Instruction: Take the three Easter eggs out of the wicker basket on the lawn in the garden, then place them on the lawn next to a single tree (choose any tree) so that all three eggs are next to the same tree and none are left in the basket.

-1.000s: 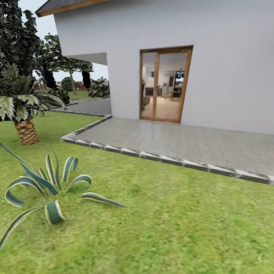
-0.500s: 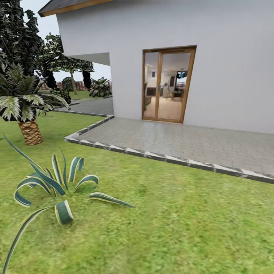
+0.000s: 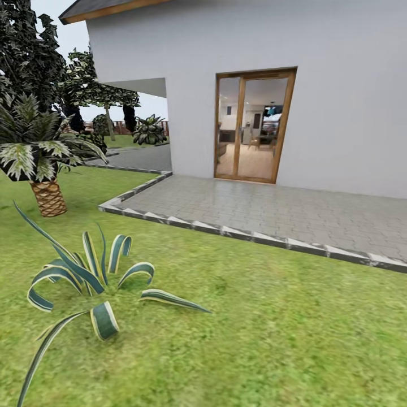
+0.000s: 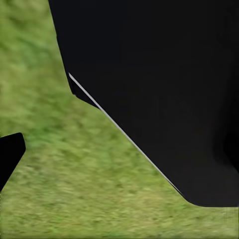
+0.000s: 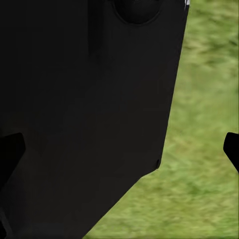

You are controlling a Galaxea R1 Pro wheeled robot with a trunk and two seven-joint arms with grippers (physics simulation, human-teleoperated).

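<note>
Stage: the robot was in transit across the lawn (image 3: pixel 271 339), by the look of it hunting for the basket; no part of the egg job could be called done from these pictures.
Left to do: judging by the scene, all of it: find the basket, lift out three eggs, set them by one tree.
Task's things: the eggs and the wicker basket were nowhere in the frames, so their place, heading and long axis could not be told.
Ahead: the head view faced the white house (image 3: pixel 254 39) with its wood-framed glass door (image 3: pixel 255 125), a grey paved patio (image 3: pixel 271 206) with a pale stone kerb (image 3: pixel 237 233) lying between house and grass.
Near left: a striped agave-like plant (image 3: pixel 93 277) sprawled on the turf, its long leaves fanning outward and curling at the tips.
Further left: a short palm (image 3: pixel 48 195) with a scaly brown trunk stood upright, a dark leafy tree (image 3: pixel 28 51) behind it.
Far back: more shrubs and a strip of brown fence (image 3: pixel 118 125) showed past the house corner.
Left gripper: the left wrist view gave a big black body panel (image 4: pixel 164 89) over blurred grass (image 4: pixel 59 174), with a dark tip at the frame's edge; whether the fingers were apart or together could not be told.
Right gripper: the same story in the right wrist view, a black panel (image 5: pixel 84 109) over grass (image 5: pixel 199 164), dark tips at both edges; its state could not be told either.
Load: nothing seen held in either tool.
</note>
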